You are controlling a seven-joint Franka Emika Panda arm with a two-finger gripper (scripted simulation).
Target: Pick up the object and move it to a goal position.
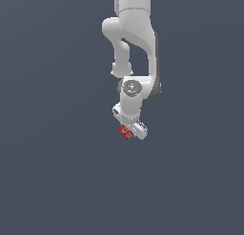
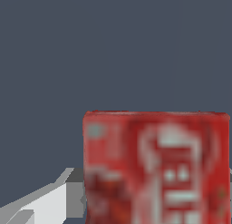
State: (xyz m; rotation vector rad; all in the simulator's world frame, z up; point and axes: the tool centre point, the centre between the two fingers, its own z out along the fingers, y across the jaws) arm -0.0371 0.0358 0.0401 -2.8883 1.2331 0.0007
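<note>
Plain dark blue-grey surroundings, open all round; end effector (image 1: 129, 130) pinching red box (image 1: 125, 132), finger (image 2: 45, 205) against its edge.

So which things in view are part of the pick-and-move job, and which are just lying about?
Part of the job:
- red box, white print on its face
- gripper, right at the box; whether its jaws clamp it isn't clear

Lying about:
- nothing else visible, only the plain dark blue-grey background

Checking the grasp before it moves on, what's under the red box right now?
Only the plain dark grey floor shows around the red box. The white claw sits against it, so the ground directly beneath is covered. Whether the box rests there or is lifted cannot be told.
</note>
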